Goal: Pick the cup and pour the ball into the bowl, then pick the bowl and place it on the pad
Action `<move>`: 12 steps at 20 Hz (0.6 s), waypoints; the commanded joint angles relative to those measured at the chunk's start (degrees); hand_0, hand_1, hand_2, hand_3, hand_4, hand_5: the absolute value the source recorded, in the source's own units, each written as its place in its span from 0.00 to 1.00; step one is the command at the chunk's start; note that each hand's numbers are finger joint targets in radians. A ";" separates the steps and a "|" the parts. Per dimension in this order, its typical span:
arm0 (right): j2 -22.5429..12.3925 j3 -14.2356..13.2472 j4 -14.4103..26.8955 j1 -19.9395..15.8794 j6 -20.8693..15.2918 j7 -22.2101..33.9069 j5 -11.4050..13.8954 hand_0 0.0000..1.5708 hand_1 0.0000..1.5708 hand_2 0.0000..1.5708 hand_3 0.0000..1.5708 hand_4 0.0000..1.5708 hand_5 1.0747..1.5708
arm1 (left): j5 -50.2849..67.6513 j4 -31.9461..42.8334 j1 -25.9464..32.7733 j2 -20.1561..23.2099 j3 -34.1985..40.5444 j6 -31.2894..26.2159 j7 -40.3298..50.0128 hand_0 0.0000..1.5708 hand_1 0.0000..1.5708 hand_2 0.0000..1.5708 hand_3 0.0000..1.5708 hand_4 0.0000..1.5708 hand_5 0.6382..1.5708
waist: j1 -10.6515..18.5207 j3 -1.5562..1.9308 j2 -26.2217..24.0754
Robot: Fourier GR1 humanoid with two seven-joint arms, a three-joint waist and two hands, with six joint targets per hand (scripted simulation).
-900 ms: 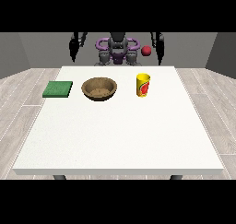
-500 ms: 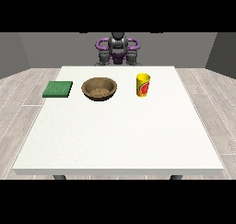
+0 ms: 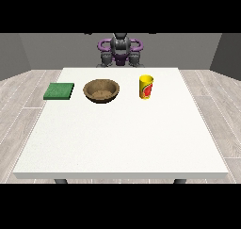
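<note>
A yellow cup (image 3: 146, 86) with a red mark on its side stands upright on the white table (image 3: 122, 138), right of centre at the back. Left of it sits a brown wooden bowl (image 3: 101, 90), and its inside looks bare. A green pad (image 3: 59, 91) lies flat further left. No ball shows; I cannot see into the cup. The robot (image 3: 120, 48) stands behind the table's far edge with purple loops at its body's sides and its arms raised out of view. Both hands are cut off by the view's top.
Cup, bowl and pad stand in a row along the back third of the table. White table surface stretches from that row to the front edge. Grey wood floor surrounds the table.
Both hands hung beside the robot's body 0.9 s ago, with a red ball by the hand at the view's right. The arms have swung up out of view and the ball is gone.
</note>
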 commanded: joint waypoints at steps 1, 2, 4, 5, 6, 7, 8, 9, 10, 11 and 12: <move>0.39 9.08 0.44 -7.44 -9.17 3.62 5.00 0.00 0.00 0.00 0.00 0.27 1.00 | 0.82 -2.03 -1.08 0.70 -0.18 -2.00 -1.44 0.00 0.00 0.00 0.00 0.00 0.96 | -1.19 0.00 6.30; 0.40 4.80 -0.58 -7.39 -3.39 2.15 5.58 0.00 0.00 0.00 0.00 0.23 1.00 | -0.74 -1.39 -0.78 -0.63 -0.27 -1.28 -5.54 0.00 0.00 0.00 0.00 0.00 0.95 | -2.36 0.02 9.68; 0.40 2.82 0.56 -15.72 -2.63 2.75 6.08 0.00 0.00 0.00 0.00 0.13 1.00 | 0.27 1.54 -8.13 3.10 4.51 -3.03 -7.01 0.00 0.00 0.00 0.00 0.00 0.94 | -4.24 -0.02 16.43; 0.41 1.04 1.31 -18.06 -2.29 0.63 5.68 0.00 0.00 0.00 0.00 0.08 1.00 | -1.88 3.17 -10.79 2.26 3.73 -2.27 -9.84 0.00 0.00 0.00 0.00 0.00 0.93 | -4.81 -0.01 20.93; -1.41 -2.21 2.45 -18.38 -0.68 -0.95 5.34 0.00 0.00 0.00 0.00 0.00 1.00 | -1.38 0.87 -13.57 2.39 2.86 -1.58 -6.61 0.00 0.00 0.00 0.00 0.00 0.94 | -2.95 0.06 21.97; -1.04 -1.36 2.57 -16.75 -0.69 -4.45 4.99 0.00 0.00 0.00 0.00 0.00 1.00 | -1.01 2.65 -15.49 4.23 6.14 -2.29 -9.22 0.00 0.00 0.00 0.00 0.00 0.93 | -3.96 0.06 25.97; -3.52 -3.31 1.04 -15.55 2.11 -6.19 2.40 0.00 0.00 0.00 0.00 0.00 1.00 | 0.83 3.25 -15.81 5.86 8.43 -3.98 -10.37 0.00 0.00 0.00 0.00 0.00 0.94 | -4.62 0.07 28.12; -2.34 -1.69 1.16 -15.81 2.01 -9.05 3.03 0.00 0.00 0.00 0.00 0.00 1.00 | -2.18 4.99 -19.81 5.65 8.98 -1.34 -12.32 0.00 0.00 0.00 0.00 0.00 0.93 | -6.73 0.10 31.41; -4.11 -5.56 0.47 -18.71 3.96 -5.79 0.95 0.00 0.00 0.00 0.00 0.00 1.00 | -2.90 5.72 -18.85 4.99 7.75 -1.61 -13.56 0.00 0.00 0.00 0.00 0.00 0.93 | -6.94 0.07 31.32; -3.51 -4.58 0.31 -19.16 3.79 -8.29 1.63 0.00 0.00 0.00 0.00 0.00 1.00 | -3.96 7.64 -20.14 6.55 9.85 -2.21 -17.69 0.00 0.00 0.00 0.00 0.00 0.93 | -8.06 0.05 35.10; -3.14 -4.89 0.00 -19.91 3.72 -9.54 1.78 0.00 0.00 0.00 0.00 0.00 0.99 | -2.85 9.14 -22.43 9.21 11.66 -4.05 -17.79 0.00 0.00 0.00 0.00 0.00 0.91 | -8.59 0.05 36.56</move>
